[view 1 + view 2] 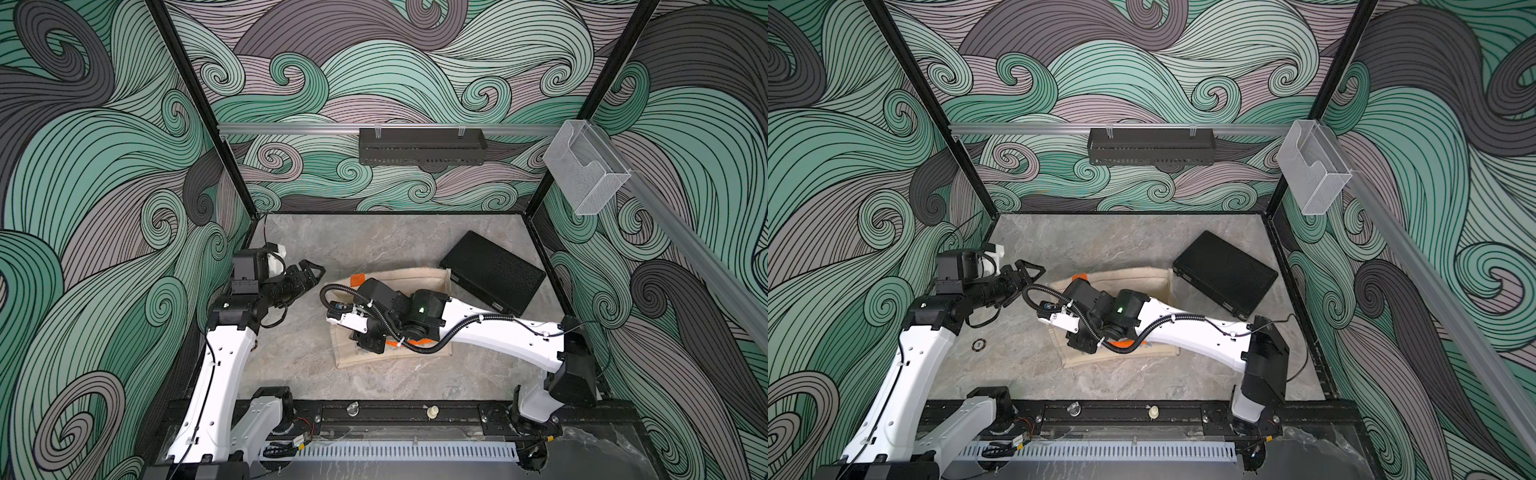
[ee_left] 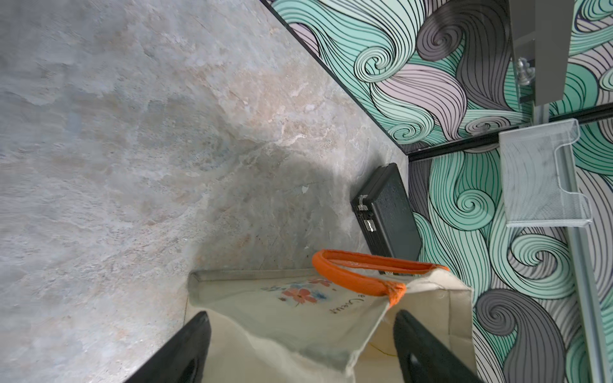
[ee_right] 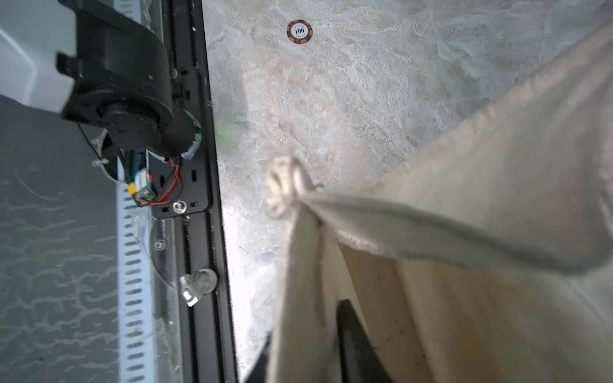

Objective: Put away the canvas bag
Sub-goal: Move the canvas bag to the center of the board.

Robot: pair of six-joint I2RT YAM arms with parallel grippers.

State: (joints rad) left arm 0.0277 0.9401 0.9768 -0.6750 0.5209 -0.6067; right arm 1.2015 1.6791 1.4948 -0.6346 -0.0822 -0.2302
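The canvas bag (image 1: 415,276) (image 1: 1142,278) lies on its side mid-table, beige with orange handles (image 2: 351,275) and a floral print. My right arm reaches over it. The right gripper (image 3: 308,325) (image 1: 368,343) is shut on a fold of the bag's beige fabric (image 3: 464,199) near its front edge. At the bag's left end my left gripper (image 1: 311,272) (image 1: 1034,270) (image 2: 300,315) is open. In the left wrist view a raised corner of the bag's mouth (image 2: 298,308) lies between the spread fingers, which stand apart from it.
A flat black ribbed box (image 1: 492,272) (image 2: 388,212) lies behind the bag at the right. A poker chip (image 1: 979,345) (image 3: 299,31) rests on the table near the left arm. A black basket (image 1: 422,145) hangs on the back wall rail and a clear holder (image 1: 582,166) on the right rail.
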